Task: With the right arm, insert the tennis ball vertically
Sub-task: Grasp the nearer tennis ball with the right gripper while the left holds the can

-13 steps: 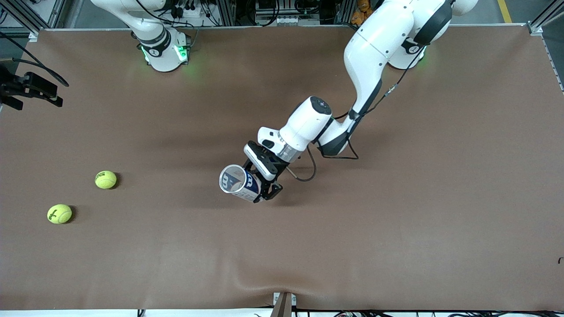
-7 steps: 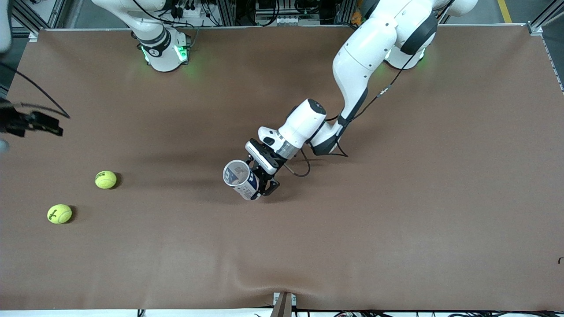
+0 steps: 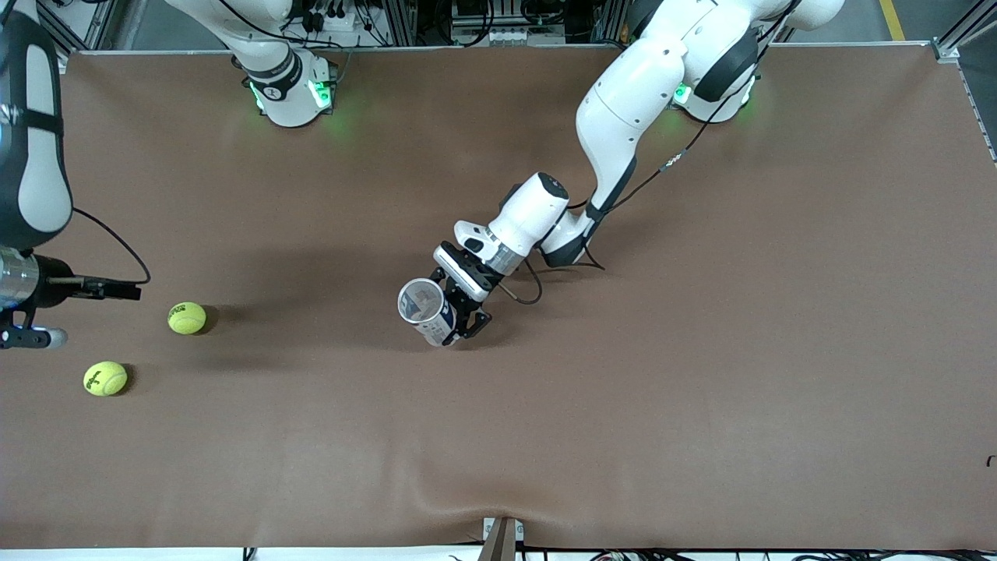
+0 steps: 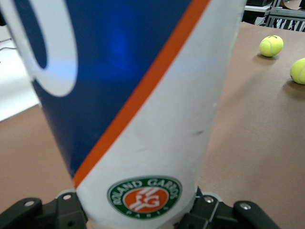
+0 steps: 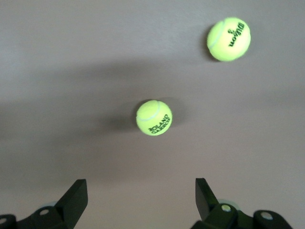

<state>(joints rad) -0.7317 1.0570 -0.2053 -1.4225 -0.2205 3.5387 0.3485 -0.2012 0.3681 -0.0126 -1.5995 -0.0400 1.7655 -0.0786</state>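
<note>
While two tennis balls are lying on the brown table (image 3: pixel 701 351) toward my right arm's end, one ball (image 3: pixel 187 318) farther from the front camera than the other ball (image 3: pixel 105 379), my left gripper (image 3: pixel 456 312) is clamping a single ball can (image 3: pixel 426 310) over the table's middle, mouth tilted up toward the camera. My right gripper (image 5: pixel 140 198) is hanging over the two balls, fingers (image 5: pixel 76 198) spread wide and holding nothing.

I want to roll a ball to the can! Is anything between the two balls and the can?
No. In the front view, only bare table lies between the balls and the can.
</note>
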